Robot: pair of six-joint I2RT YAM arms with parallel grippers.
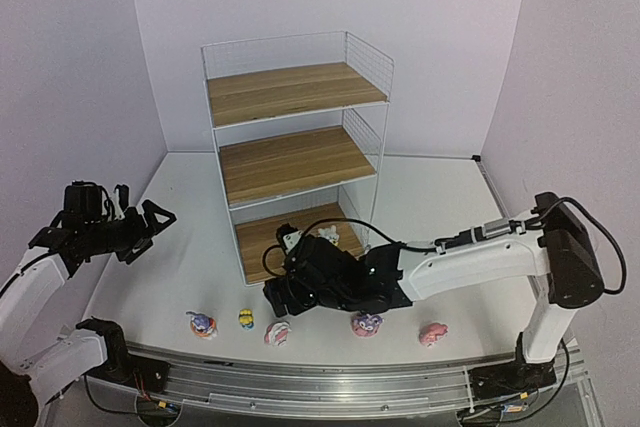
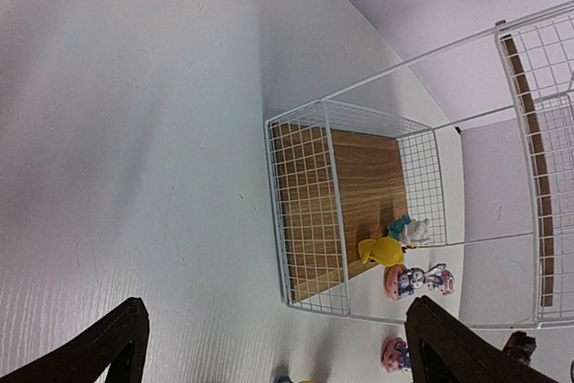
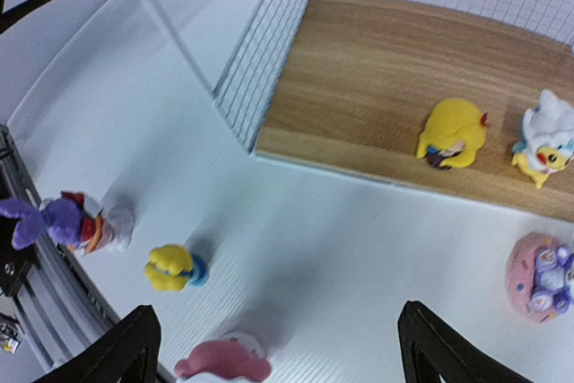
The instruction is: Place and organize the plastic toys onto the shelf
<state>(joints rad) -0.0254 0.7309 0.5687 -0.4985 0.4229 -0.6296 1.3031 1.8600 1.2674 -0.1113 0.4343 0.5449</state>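
Note:
The shelf point(image 1: 300, 162) stands at the table's middle back, a white wire frame with three wooden boards. On its bottom board point(image 3: 377, 69) stand a yellow toy point(image 3: 453, 134) and a white-and-yellow toy point(image 3: 544, 141). My right gripper point(image 1: 274, 295) hangs open and holds nothing, low over the table in front of the shelf. Below it are a pink-hatted figure point(image 3: 224, 367), a small yellow toy point(image 3: 170, 268) and a purple bunny point(image 3: 58, 221). Another bunny on a pink base point(image 3: 538, 277) sits to the right. My left gripper point(image 1: 150, 232) is open and holds nothing, raised at the far left.
Along the table's front edge stands a row of toys: a bunny point(image 1: 201, 324), a yellow one point(image 1: 246, 318), a pink one point(image 1: 277, 332), a bunny point(image 1: 366, 324) and a pink one point(image 1: 433, 333). A metal rail point(image 1: 330, 379) runs just in front of them.

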